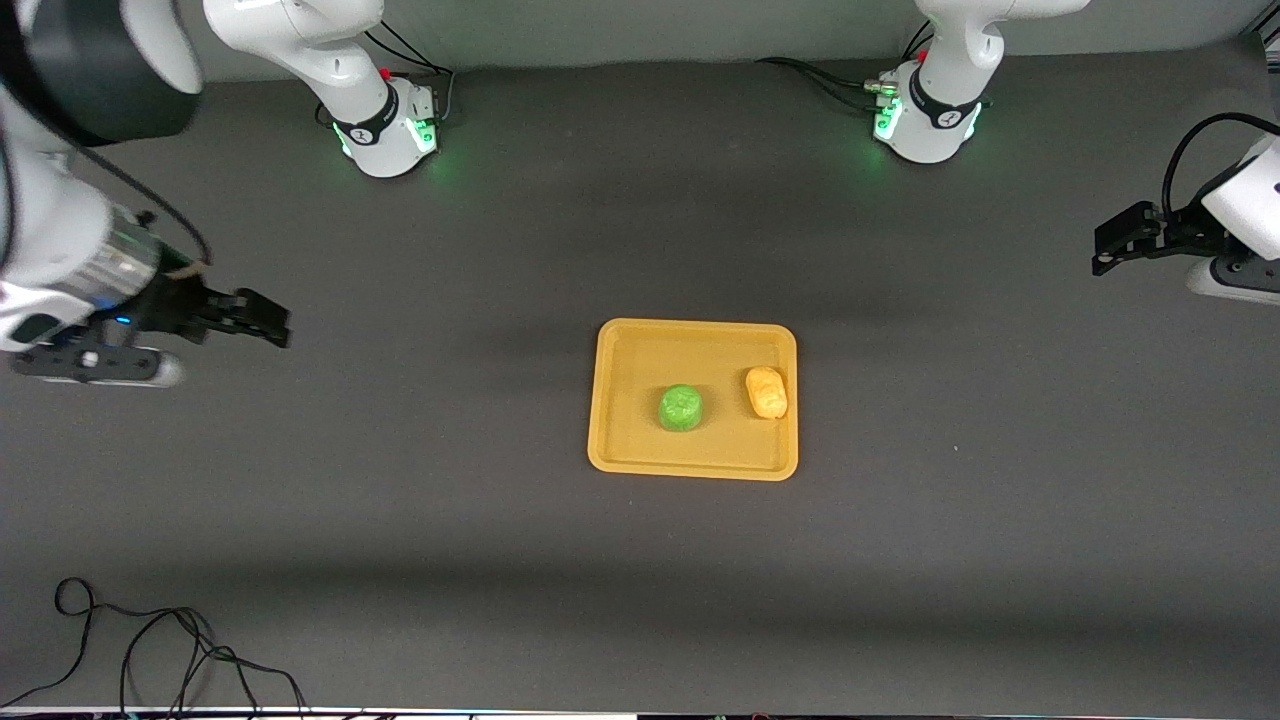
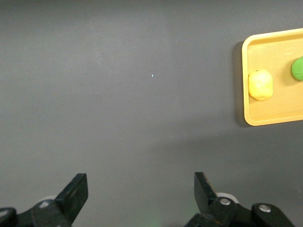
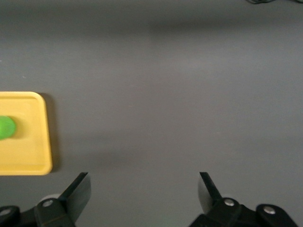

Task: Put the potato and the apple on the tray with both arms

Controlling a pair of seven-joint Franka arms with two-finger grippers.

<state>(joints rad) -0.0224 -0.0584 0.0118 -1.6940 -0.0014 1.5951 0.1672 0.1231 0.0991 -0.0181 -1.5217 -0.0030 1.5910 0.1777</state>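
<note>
The dark grey table lies bare all around the flat orange-yellow plastic tray. On the tray, the round green apple and oval yellow-tan potato stand apart, the potato just beside the rim.

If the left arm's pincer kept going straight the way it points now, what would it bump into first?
Probably nothing soon: the open left pincer points over bare table. The tray, with the potato and apple, looks off its line, though depth is unclear.
</note>
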